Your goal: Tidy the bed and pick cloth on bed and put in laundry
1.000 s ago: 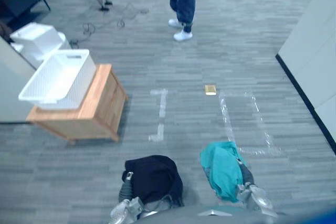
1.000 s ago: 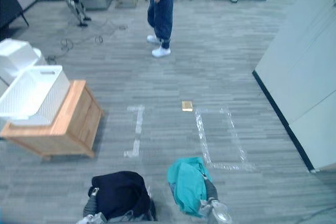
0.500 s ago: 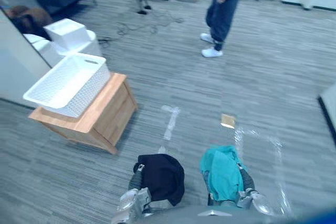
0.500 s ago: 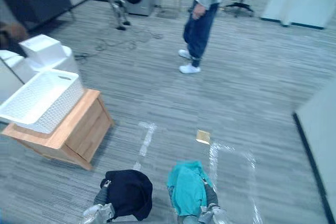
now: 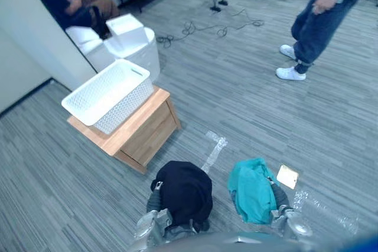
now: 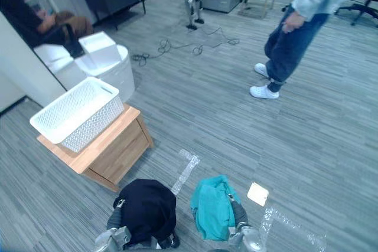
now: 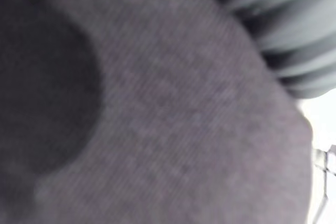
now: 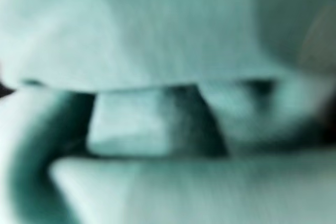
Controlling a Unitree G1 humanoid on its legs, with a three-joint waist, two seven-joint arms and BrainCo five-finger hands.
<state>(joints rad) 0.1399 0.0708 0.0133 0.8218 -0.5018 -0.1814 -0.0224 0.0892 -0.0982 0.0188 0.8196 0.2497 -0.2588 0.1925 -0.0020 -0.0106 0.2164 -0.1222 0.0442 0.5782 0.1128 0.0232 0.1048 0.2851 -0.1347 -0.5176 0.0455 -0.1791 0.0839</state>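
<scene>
The left hand (image 7: 284,29) shows at the outer side of a black cloth (image 5: 183,196) that hangs from it, but whether it grips the fabric or merely carries it cannot be told. In the left wrist view, dark fabric lies close against the hand's ribbed cover. The right hand (image 5: 278,195) shows the same way at the outer side of a teal cloth (image 5: 251,190), and its hold cannot be told either. Both bundles hang low in front of the robot, side by side but apart, with a strip of tape (image 5: 214,149) on the floor between and beyond them.

The white basket (image 5: 120,115) lies ahead and to the left of both hands, well apart from them, on a low wooden cabinet (image 5: 144,133). Its long axis slants away toward the right, so a long side faces the robot. The left hand with the black cloth is the nearer one, and I judge the robot must close that gap before either cloth can drop in.

A person (image 5: 319,22) stands far off to the right.
</scene>
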